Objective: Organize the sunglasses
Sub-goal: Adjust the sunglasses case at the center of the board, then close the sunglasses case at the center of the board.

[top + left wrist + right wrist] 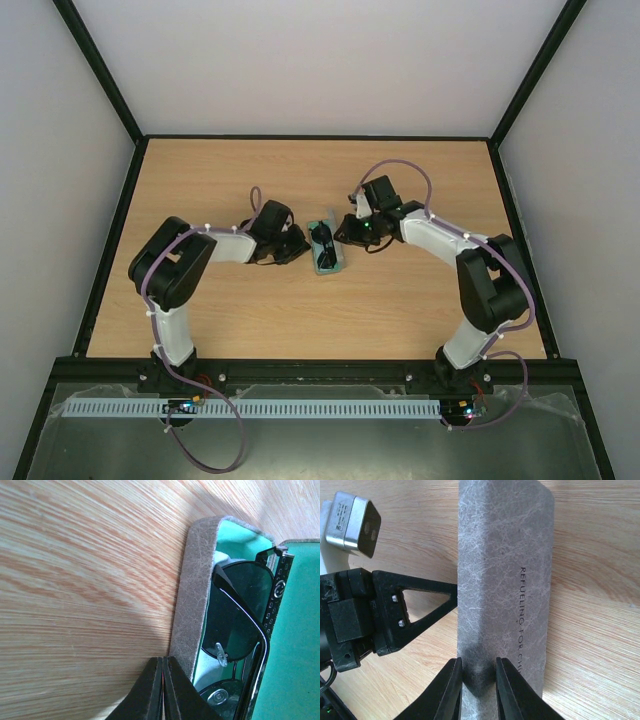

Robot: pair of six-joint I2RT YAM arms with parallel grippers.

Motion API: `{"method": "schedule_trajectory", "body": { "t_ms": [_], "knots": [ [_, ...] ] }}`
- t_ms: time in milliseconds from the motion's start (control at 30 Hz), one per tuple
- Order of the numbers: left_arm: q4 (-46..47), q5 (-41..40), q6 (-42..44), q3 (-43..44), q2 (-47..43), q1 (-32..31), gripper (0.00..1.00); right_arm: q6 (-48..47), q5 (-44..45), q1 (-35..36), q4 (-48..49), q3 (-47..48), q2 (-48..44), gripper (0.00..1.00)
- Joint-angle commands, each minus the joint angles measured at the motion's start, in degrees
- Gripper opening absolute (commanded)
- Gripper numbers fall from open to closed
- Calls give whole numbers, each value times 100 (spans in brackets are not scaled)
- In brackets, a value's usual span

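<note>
The sunglasses (322, 242) lie folded inside the open grey case (331, 265) with green lining at mid-table. In the left wrist view their dark lenses (240, 615) rest on something pale inside the case wall (192, 605). My left gripper (298, 247) is shut and empty, with its tips (163, 661) against the case's left outer wall at table level. My right gripper (346, 237) is slightly open on the case's right side. Its fingertips (479, 666) rest against the raised lid's grey outer face (505, 555), which carries printed lettering.
The left arm's black finger (420, 605) and its grey wrist camera box (352, 525) stand just beyond the lid. The wooden table (200, 320) is bordered by black frame rails (110, 230), with white walls around it.
</note>
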Motion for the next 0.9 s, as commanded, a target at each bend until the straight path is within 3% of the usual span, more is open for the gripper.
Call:
{"method": "schedule_trajectory", "body": {
  "t_ms": [0, 867],
  "knots": [
    [-17, -5, 112, 117, 50, 51, 5, 72, 44, 122, 58, 16, 139, 21],
    [-54, 39, 166, 36, -112, 156, 5, 135, 184, 259, -15, 143, 248, 22]
  ]
}}
